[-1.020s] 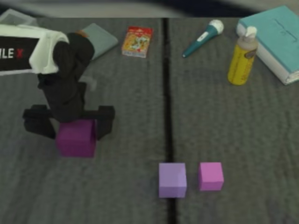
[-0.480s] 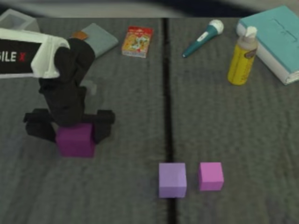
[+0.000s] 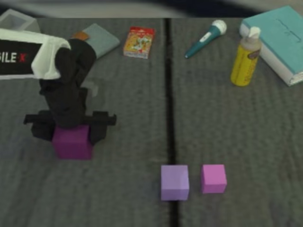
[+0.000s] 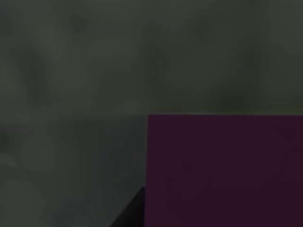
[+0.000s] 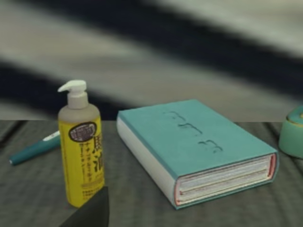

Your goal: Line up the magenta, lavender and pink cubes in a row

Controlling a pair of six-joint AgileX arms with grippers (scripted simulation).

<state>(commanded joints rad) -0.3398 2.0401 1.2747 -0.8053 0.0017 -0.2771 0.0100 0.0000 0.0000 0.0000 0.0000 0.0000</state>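
Observation:
The magenta cube (image 3: 72, 144) stands at the table's left, with my left gripper (image 3: 71, 128) down over it and shut on its two sides. It fills the lower right of the left wrist view as a dark purple block (image 4: 222, 170) with one black finger (image 4: 131, 213) against its edge. The lavender cube (image 3: 174, 182) sits near the front, on the table's dark centre seam. The smaller pink cube (image 3: 213, 178) is just to its right, a small gap between them. My right gripper (image 5: 142, 224) is parked out of the top view, open, one dark finger (image 5: 92, 213) showing.
Along the back stand a yellow pump bottle (image 3: 245, 59), a teal book (image 3: 279, 40), a teal and white microphone (image 3: 206, 39), a red card box (image 3: 139, 42), a grey-blue pad (image 3: 99, 40) and a grey block (image 3: 19, 21). A dark seam (image 3: 168, 94) splits the mat.
My left gripper's fingers have drawn in against the magenta cube's sides. The cube has shifted slightly left with the gripper. The other two cubes have not moved.

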